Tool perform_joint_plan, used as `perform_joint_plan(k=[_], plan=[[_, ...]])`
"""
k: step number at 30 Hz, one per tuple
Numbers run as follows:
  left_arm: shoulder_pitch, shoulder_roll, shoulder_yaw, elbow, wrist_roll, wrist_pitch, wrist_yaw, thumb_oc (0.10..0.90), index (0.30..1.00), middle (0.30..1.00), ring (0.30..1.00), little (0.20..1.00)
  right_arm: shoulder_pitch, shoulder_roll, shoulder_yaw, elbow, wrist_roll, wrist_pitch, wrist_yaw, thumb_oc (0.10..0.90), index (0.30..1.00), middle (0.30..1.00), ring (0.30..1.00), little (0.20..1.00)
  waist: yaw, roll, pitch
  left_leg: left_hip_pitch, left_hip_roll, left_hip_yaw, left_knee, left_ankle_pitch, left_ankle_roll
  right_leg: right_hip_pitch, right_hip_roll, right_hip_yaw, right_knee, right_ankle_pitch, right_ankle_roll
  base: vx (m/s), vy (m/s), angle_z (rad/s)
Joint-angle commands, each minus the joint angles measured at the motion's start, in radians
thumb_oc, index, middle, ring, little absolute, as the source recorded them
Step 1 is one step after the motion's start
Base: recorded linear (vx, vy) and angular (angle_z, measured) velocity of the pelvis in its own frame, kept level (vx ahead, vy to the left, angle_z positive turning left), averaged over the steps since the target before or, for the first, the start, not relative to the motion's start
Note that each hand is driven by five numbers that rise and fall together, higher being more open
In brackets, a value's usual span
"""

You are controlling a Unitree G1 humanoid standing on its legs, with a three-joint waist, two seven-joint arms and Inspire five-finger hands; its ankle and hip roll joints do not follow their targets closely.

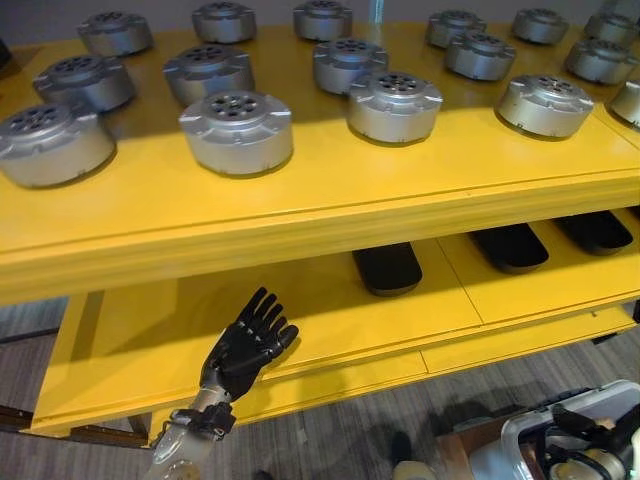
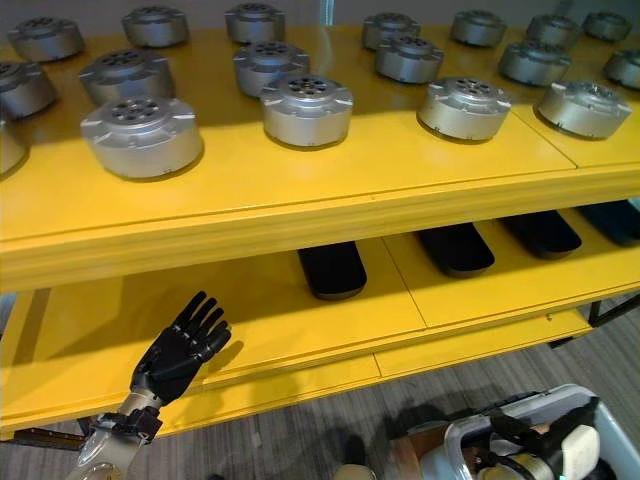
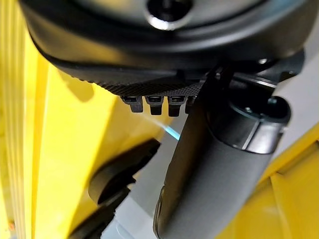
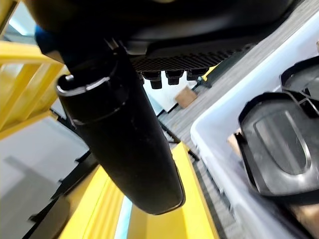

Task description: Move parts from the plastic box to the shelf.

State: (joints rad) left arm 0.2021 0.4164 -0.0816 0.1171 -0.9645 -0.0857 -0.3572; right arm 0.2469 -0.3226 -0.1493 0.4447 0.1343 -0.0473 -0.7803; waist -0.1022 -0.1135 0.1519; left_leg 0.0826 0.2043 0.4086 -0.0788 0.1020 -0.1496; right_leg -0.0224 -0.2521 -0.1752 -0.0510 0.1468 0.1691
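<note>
The parts point(image 4: 279, 144) in the box point(image 4: 219, 149), near right on the floor, are black, flat, oblong moulded shells; they look light, stiff and smooth, best pinched across the rim. Four more lie on the lower shelf point(image 1: 300, 330). Left hand point(image 1: 245, 350) hangs spread and empty by that shelf's near edge; the right hand point(image 4: 124, 134) above the box looks empty, fingers unclear.

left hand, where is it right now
The left hand is open at the lower left of the eye views, before the lower shelf, left of the black parts.

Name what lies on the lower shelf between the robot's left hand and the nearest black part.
Nothing: between the left hand and the nearest black part, the lower shelf is bare yellow, as the left eye view shows.
</note>
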Motion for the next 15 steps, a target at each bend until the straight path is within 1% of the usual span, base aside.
perform_joint_plan(k=[1,2,3,4,5,6,7,8,9,10,11,12,13,15], plan=[[-0.103,-0.008,0.015,-0.124,0.038,-0.07,-0.019,0.9,1.0,1.0,1.0,1.0,-0.111,-0.13,-0.073,-0.046,-0.01,-0.028,-0.068,0.9,1.0,1.0,1.0,1.0,0.01,0.059,0.031,0.004,-0.032,0.033,0.001,-0.061,0.094,0.029,-0.043,-0.076,0.077,-0.037,0.063,0.01,0.136,-0.05],[-0.107,-0.005,0.014,-0.126,0.043,-0.07,-0.017,0.9,1.0,1.0,1.0,1.0,-0.109,-0.13,-0.075,-0.048,-0.011,-0.022,-0.067,0.9,1.0,1.0,1.0,1.0,0.009,0.056,0.032,0.005,-0.033,0.038,0.0,-0.062,0.095,0.027,-0.048,-0.08,0.07,-0.023,0.066,-0.01,0.199,-0.06],[-0.125,0.0,0.008,-0.134,0.042,-0.079,0.003,0.9,1.0,1.0,1.0,1.0,-0.104,-0.124,-0.076,-0.048,0.018,0.006,-0.061,0.9,1.0,1.0,1.0,1.0,0.007,0.048,0.037,0.01,-0.031,0.063,-0.003,-0.069,0.091,0.003,-0.079,-0.1,0.039,0.048,0.08,0.01,0.17,-0.09],[-0.131,0.003,0.007,-0.138,0.045,-0.083,0.011,0.9,1.0,1.0,1.0,1.0,-0.103,-0.119,-0.077,-0.04,0.024,0.005,-0.056,0.9,1.0,1.0,1.0,1.0,0.01,0.047,0.039,0.019,-0.028,0.064,-0.004,-0.089,0.08,-0.001,-0.089,-0.115,0.026,0.067,0.093,-0.1,0.154,-0.31],[-0.141,0.009,0.005,-0.147,0.062,-0.093,0.029,0.9,1.0,1.0,1.0,1.0,-0.116,-0.113,-0.071,-0.014,0.016,0.0,-0.04,0.9,1.0,1.0,1.0,1.0,0.029,0.041,0.054,0.028,-0.013,0.118,-0.003,-0.094,0.069,-0.03,-0.101,-0.197,0.032,0.105,0.093,-0.14,0.061,-0.59],[-0.135,0.011,0.01,-0.15,0.068,-0.101,0.036,0.9,1.0,1.0,1.0,1.0,-0.123,-0.119,-0.062,-0.002,0.017,-0.004,-0.021,0.9,1.0,1.0,1.0,1.0,0.04,0.039,0.058,0.034,-0.011,0.147,-0.002,-0.092,0.068,-0.032,-0.096,-0.243,0.05,0.096,0.093,-0.2,0.045,-0.69],[-0.13,0.011,0.012,-0.151,0.065,-0.105,0.037,0.9,1.0,1.0,1.0,1.0,-0.127,-0.122,-0.058,0.005,0.017,-0.008,-0.008,0.9,1.0,1.0,1.0,1.0,0.046,0.037,0.059,0.036,-0.011,0.16,-0.002,-0.091,0.07,-0.032,-0.093,-0.265,0.06,0.091,0.093,-0.15,0.054,-1.52],[-0.124,0.012,0.014,-0.154,0.045,-0.103,0.036,0.9,1.0,1.0,1.0,1.0,-0.133,-0.128,-0.051,0.012,0.023,-0.011,0.02,0.9,1.0,1.0,1.0,1.0,0.053,0.037,0.06,0.036,-0.014,0.175,-0.001,-0.09,0.075,-0.034,-0.091,-0.29,0.083,0.079,0.093,-0.2,0.081,-1.8],[-0.119,0.017,0.023,-0.165,-0.009,-0.085,0.021,0.9,1.0,1.0,1.0,1.0,-0.143,-0.138,-0.034,0.02,0.034,-0.008,0.087,0.9,1.0,1.0,1.0,1.0,0.063,0.038,0.06,0.028,-0.022,0.186,0.001,-0.091,0.09,-0.048,-0.091,-0.306,0.152,0.043,0.083,-0.26,0.078,-1.81],[-0.122,0.022,0.029,-0.161,-0.025,-0.071,-0.039,0.9,1.0,1.0,1.0,1.0,-0.145,-0.145,-0.01,0.028,0.034,-0.009,0.1,0.9,1.0,1.0,1.0,1.0,0.066,0.038,0.057,0.011,-0.037,0.176,0.009,-0.094,0.112,-0.057,-0.086,-0.286,0.227,0.002,0.069,-0.23,0.047,-0.89],[-0.123,0.022,0.03,-0.161,-0.021,-0.072,-0.05,0.9,1.0,1.0,1.0,1.0,-0.144,-0.147,-0.007,0.031,0.038,-0.014,0.102,0.9,1.0,1.0,1.0,1.0,0.067,0.038,0.056,0.003,-0.037,0.174,0.016,-0.095,0.117,-0.059,-0.084,-0.281,0.251,-0.015,0.063,-0.2,-0.012,-0.59],[-0.127,0.026,0.027,-0.166,-0.016,-0.076,-0.07,0.9,1.0,1.0,1.0,1.0,-0.142,-0.153,-0.005,0.039,0.062,-0.026,0.11,0.9,1.0,1.0,1.0,1.0,0.07,0.039,0.055,-0.019,-0.033,0.171,0.04,-0.1,0.13,-0.06,-0.076,-0.272,0.306,-0.057,0.042,-0.17,-0.043,-0.52],[-0.129,0.028,0.025,-0.174,-0.023,-0.077,-0.085,0.9,1.0,1.0,1.0,1.0,-0.14,-0.16,-0.009,0.048,0.079,-0.036,0.123,0.9,1.0,1.0,1.0,1.0,0.072,0.04,0.054,-0.035,-0.029,0.171,0.061,-0.107,0.139,-0.059,-0.074,-0.268,0.354,-0.086,0.026,-0.23,-0.079,-0.28],[-0.131,0.036,0.021,-0.197,-0.053,-0.088,-0.081,0.9,1.0,1.0,1.0,1.0,-0.145,-0.178,-0.027,0.066,0.079,-0.056,0.173,0.9,1.0,1.0,1.0,1.0,0.078,0.044,0.047,-0.067,-0.022,0.18,0.119,-0.132,0.156,-0.035,-0.074,-0.264,0.435,-0.15,0.005,-0.27,-0.194,-0.67]])
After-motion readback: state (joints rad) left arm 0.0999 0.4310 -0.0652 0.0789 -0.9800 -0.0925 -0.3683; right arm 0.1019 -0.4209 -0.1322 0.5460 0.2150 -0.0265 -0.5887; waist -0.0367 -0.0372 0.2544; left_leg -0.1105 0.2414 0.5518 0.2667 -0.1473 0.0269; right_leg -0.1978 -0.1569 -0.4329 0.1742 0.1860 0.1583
